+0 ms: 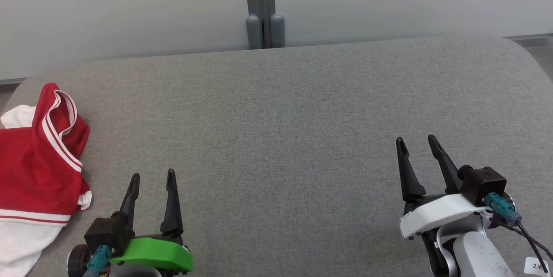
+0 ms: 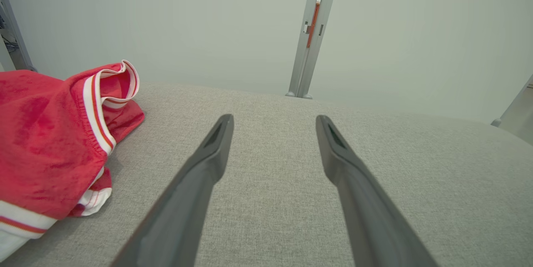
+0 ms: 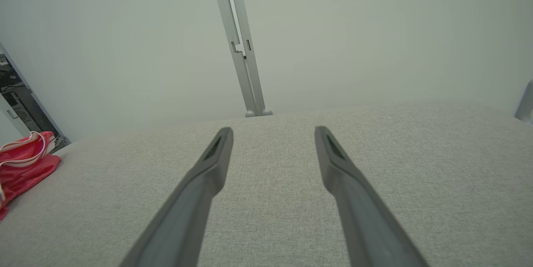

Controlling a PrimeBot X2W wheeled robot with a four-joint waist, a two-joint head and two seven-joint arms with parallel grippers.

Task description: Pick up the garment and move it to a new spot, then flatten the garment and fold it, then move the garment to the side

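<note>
Garment [image 1: 39, 164]: red with white trim and white panels, bunched at the far left edge of the desk [image 1: 281, 117], partly running out of the head view. A striped band stands up in a loop at its far end. Not flat, not folded. Step in hand, as I judge it: the first pick-up, not begun.

Left jaws: wide apart, holding nothing, low over the grey fabric just right of the garment and apart from it, fingers pointing away from the robot. This is the nearer arm, so likely the one for the grab; it would have to swing left to reach the cloth.

Centre of desk: open stretch of grey fabric, probable new spot for flattening. Grey post [image 1: 262, 9] stands behind the far edge.

Right jaws: also wide apart, holding nothing, over the right side of the desk, well apart from the garment. Probably of use only once the cloth is brought to the middle.
</note>
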